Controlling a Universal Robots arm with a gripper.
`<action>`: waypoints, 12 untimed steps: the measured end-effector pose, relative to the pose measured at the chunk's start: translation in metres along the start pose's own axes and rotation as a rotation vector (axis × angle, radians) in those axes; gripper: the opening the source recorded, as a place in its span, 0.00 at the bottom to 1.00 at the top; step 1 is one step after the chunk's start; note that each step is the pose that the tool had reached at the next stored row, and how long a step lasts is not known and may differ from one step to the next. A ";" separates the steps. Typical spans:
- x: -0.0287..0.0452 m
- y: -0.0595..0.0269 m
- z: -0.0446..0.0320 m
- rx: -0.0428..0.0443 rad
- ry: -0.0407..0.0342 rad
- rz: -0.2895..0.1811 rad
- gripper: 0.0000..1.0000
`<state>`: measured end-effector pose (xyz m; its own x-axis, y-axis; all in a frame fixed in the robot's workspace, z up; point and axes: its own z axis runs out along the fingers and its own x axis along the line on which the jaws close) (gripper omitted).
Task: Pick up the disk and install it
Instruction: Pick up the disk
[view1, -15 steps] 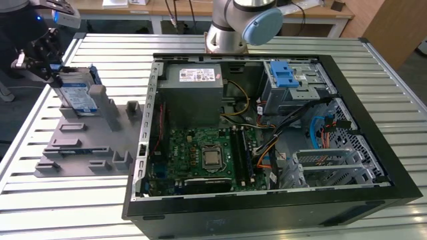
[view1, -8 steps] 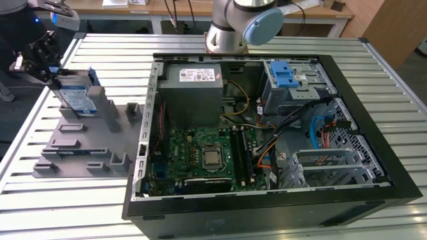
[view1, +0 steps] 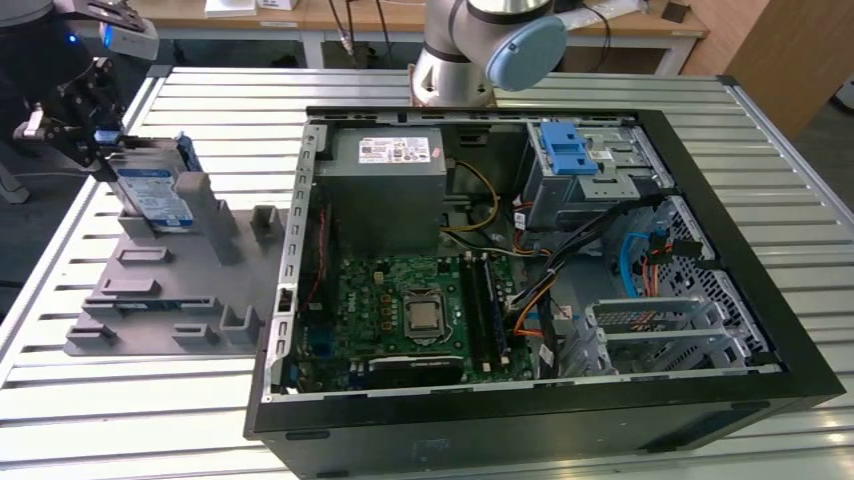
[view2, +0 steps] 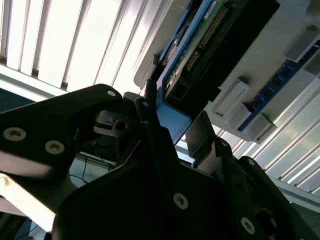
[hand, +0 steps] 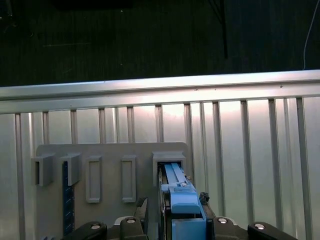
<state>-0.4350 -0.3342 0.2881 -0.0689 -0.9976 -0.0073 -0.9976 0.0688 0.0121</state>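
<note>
i see the gripper (view1: 94, 140) at the exterior view's left, at the top corner of the disk (view1: 150, 195), seemingly touching it, though it's dark there. the disk stands upright in a slot of the grey fixture (view1: 180, 268) on the slatted table (view1: 134, 410), beside the open computer case (view1: 534, 420).

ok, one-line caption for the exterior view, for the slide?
Gripper at the upper edge of the disk, which stands upright in a grey fixture beside the open PC case.
</note>
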 end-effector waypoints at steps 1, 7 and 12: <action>0.0000 0.0000 -0.0005 -0.0001 0.0001 0.000 0.50; 0.0000 0.0000 -0.0021 0.0002 -0.0001 0.000 0.50; 0.0000 -0.0003 -0.0013 -0.0004 -0.0005 0.000 0.36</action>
<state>-0.4347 -0.3342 0.2894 -0.0689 -0.9976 -0.0078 -0.9976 0.0688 0.0125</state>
